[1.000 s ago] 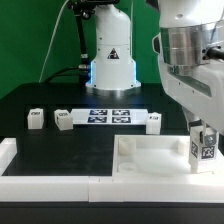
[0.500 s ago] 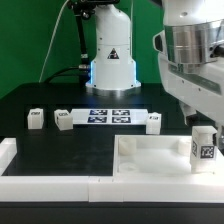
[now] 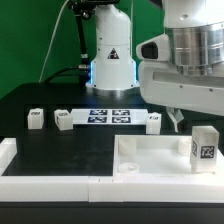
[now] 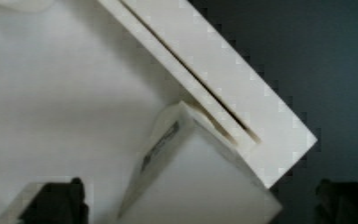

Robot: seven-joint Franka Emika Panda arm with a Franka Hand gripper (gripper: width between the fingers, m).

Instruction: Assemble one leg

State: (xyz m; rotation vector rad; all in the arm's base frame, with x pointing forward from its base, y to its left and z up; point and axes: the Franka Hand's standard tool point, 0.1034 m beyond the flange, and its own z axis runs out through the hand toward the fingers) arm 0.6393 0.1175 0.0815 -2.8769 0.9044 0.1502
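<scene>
One leg (image 3: 204, 149) upright near the desk's (image 3: 60, 150) front corner, released, under spread jaws.

From where I stand, the hand (image 3: 177, 121) hangs above the far right part of the big white square piece (image 3: 160, 158), its dark fingers (image 3: 179, 120) apart and gripping nothing. One leg (image 3: 204, 147) stands upright at that piece's right end, tag facing me, clear of the fingers. Farther back on the black table (image 3: 60, 150), three more legs sit in a row: one (image 3: 35, 118) at the far left, one (image 3: 63, 120) beside it, one (image 3: 153, 121) right of the marker board (image 3: 110, 116).
</scene>
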